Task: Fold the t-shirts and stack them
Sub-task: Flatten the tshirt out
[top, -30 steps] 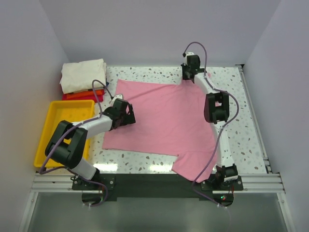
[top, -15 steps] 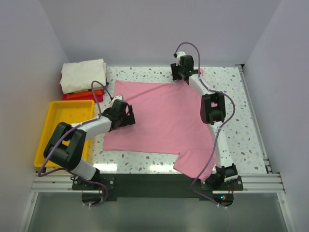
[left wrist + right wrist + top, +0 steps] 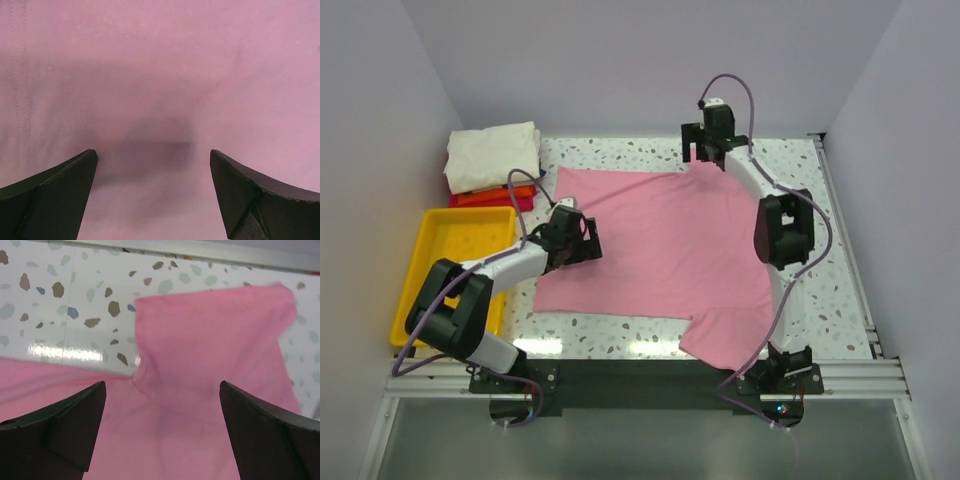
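A light pink t-shirt (image 3: 660, 245) lies spread flat on the speckled table, one sleeve at the near right and one at the far edge. My left gripper (image 3: 588, 240) hovers open just above its left side; in the left wrist view only pink cloth (image 3: 160, 75) shows between the fingers (image 3: 65, 185). My right gripper (image 3: 708, 160) stands open over the far sleeve (image 3: 215, 330), holding nothing. At the back left is a stack of folded t-shirts: cream-white (image 3: 492, 155) on top, orange (image 3: 492, 195) and red (image 3: 465, 203) beneath.
A yellow plastic tray (image 3: 430, 290) sits at the left edge, beside my left arm. Bare speckled tabletop (image 3: 820, 230) shows to the right of the pink shirt and along the far edge (image 3: 65, 305). Walls close in at the back and on both sides.
My right gripper has gone from shut to open and let go of the far sleeve, which now lies by the far edge. The left gripper has barely moved.
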Robot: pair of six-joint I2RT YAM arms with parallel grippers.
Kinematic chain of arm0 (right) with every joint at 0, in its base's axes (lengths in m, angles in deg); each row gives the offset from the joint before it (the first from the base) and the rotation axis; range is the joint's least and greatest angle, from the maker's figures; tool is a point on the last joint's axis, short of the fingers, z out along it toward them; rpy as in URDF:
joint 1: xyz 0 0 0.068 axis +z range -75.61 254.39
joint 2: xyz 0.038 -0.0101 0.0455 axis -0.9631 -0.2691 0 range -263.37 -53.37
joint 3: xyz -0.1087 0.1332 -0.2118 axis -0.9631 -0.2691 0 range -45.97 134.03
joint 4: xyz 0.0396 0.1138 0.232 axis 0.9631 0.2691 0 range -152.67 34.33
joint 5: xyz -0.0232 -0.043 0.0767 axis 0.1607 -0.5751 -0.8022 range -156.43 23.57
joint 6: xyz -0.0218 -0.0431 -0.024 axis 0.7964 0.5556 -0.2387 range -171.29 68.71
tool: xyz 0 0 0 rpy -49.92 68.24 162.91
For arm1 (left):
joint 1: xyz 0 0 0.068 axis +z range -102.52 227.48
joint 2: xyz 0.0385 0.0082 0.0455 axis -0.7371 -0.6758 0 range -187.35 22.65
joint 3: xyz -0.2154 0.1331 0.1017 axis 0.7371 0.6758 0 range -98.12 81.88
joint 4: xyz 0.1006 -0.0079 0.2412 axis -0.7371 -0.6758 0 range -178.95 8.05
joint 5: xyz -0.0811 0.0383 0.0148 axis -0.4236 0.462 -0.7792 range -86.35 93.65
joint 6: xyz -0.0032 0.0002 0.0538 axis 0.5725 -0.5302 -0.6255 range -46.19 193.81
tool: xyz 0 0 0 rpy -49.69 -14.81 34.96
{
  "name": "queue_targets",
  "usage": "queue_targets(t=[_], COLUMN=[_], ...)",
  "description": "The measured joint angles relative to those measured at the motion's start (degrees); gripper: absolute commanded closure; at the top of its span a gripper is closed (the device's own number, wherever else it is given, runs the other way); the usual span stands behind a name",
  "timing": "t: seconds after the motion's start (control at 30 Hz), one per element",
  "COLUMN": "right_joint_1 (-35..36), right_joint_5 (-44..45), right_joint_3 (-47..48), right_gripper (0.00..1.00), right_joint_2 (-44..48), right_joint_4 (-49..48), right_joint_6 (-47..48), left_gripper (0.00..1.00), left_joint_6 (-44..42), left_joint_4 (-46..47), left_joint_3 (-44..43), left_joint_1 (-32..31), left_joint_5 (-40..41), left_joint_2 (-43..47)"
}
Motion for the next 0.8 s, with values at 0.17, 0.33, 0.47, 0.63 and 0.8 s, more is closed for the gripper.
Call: queue_targets(t=[0.17,0.33,0.47,0.63,0.8], right_joint_1=[-0.7,-5.1,-9.5,-11.8,-12.4], right_joint_5=[4.5,4.0,3.6,2.5,1.4], right_joint_3=[-17.5,-30.6,-38.6,-41.2,-38.8], right_gripper=[0.01,0.01,0.01,0.01,0.01], right_joint_2=[18.5,29.4,30.5,27.4,21.2], right_joint_4=[2.0,4.0,5.3,8.1,8.9], right_joint_6=[-7.1,-13.7,-16.3,-17.2,-17.0], left_gripper=[0.00,0.00,0.00,0.00,0.00], left_joint_6=[-0.1,-1.1,-2.1,-3.5,-5.4], left_joint_4=[-0.2,-0.4,-1.0,-0.6,-0.5], left_joint_3=[-0.2,-3.0,-8.0,-16.9,-25.4], left_joint_1=[0.0,0.0,0.0,3.0,7.3], left_joint_5=[-1.8,-2.3,-1.2,-1.2,-1.9], left_joint_2=[2.4,2.6,1.1,-6.3,-16.6])
